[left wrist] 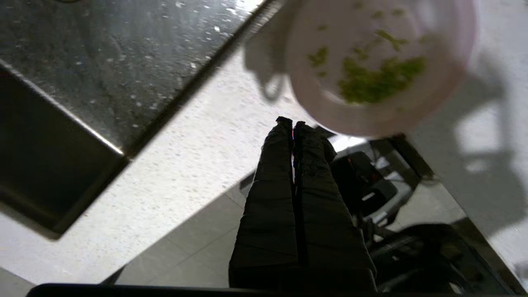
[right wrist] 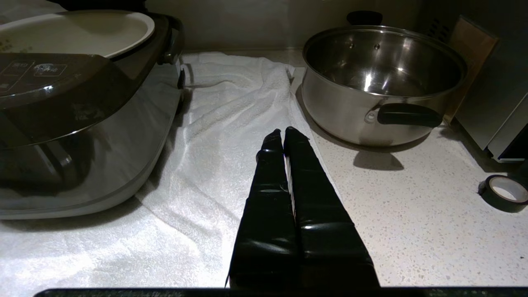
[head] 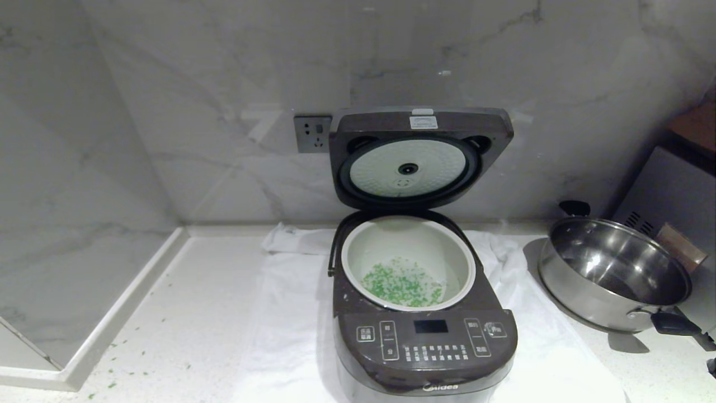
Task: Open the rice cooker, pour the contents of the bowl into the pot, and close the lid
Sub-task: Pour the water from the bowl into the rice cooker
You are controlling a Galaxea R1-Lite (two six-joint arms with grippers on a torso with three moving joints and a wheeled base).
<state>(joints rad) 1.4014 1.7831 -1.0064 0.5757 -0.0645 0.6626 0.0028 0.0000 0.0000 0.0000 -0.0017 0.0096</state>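
Marble-look grey wall panels back a pale speckled stone tabletop, with a grey wall socket just behind the appliance.

Item one: we record a large dark brown-grey rounded-square rice cooker at the middle of the tabletop, near its front edge, standing on a white towel. Its hinged lid stands upright against the wall, the round silvery-white inner plate facing us.

Item two: the round white-rimmed inner pot sits in the cooker body; chopped bright green bits lie spread over its bottom. A few more green flecks lie on the tabletop toward its front left corner.

Item three: a small pale pink round bowl with white inside, seen only from the left wrist, rests on the tabletop near its front edge, with green scraps clinging inside. It lies just beyond the left tool and apart from it.

Item four: a shiny stainless steel pan with black handles stands toward the right edge of the tabletop, beside the towel. A roll of black tape lies nearer the front right.

Left tool: fingers pressed together, holding nothing, over the tabletop near its front edge. Right tool: fingers also together, empty, well above the towel's edge between cooker and pan.
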